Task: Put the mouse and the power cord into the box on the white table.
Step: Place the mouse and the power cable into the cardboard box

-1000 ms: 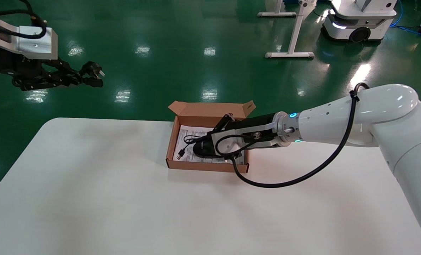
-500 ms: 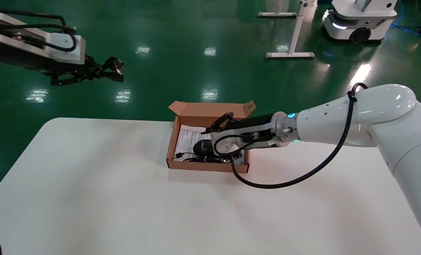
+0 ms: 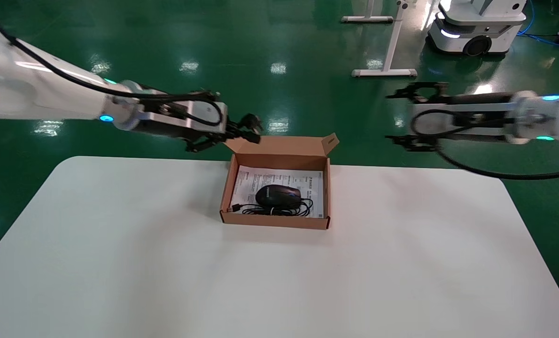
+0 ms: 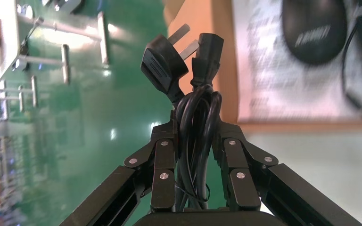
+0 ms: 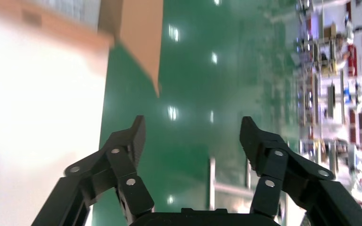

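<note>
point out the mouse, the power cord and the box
mouse point(image 3: 278, 195), head view, top of its black shell
power cord point(image 4: 195, 117), left wrist view, coiled bundle
box point(image 3: 275, 220), head view, near wall

From the head we look forward and down over the whole surface point(image 3: 120, 263). Our left wrist camera looks closely along its claw point(image 4: 195, 155) at the box point(image 4: 224, 61), which both views share.

The box point(image 3: 275, 220) is brown cardboard, lined with a white sheet point(image 3: 279, 180) printed in dark text. The mouse point(image 3: 277, 195) and power cord point(image 4: 195, 117) are black. The table point(image 3: 166, 272) is plain white.
</note>
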{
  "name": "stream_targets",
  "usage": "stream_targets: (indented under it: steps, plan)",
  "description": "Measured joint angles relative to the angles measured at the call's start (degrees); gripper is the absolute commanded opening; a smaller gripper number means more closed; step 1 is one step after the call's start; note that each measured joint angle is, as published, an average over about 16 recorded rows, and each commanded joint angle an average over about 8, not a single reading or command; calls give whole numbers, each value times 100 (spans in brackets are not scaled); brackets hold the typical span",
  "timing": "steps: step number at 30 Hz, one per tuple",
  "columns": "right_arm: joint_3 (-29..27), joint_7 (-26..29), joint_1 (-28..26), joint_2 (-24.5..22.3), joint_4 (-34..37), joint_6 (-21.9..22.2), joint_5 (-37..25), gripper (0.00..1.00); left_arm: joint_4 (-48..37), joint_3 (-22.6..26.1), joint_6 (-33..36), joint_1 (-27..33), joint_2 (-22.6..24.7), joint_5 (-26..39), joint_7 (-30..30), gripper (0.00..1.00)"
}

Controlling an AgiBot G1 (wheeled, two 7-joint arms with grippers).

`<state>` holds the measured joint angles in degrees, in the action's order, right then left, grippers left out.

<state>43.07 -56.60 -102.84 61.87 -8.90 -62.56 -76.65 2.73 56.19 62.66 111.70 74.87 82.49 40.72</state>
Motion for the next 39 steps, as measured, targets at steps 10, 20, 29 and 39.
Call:
stream_targets:
  steps: [10, 20, 29, 39]
  plan:
    - [-4, -171, -105, -535, 196, -167, -26, 100, 341, -80, 288, -491, 263, -214, 229, 0]
    - [-12, -222, -78, -624, 283, -326, -7, 100, 855, 7, 765, -772, 303, -376, 310, 0]
    - [2, -251, -100, -708, 317, -399, -28, 100, 1107, 106, 899, -893, 301, -574, 225, 0]
    - [24, -271, -112, -762, 361, -416, -62, 100, 1190, 227, 670, -933, 299, -737, 114, 0]
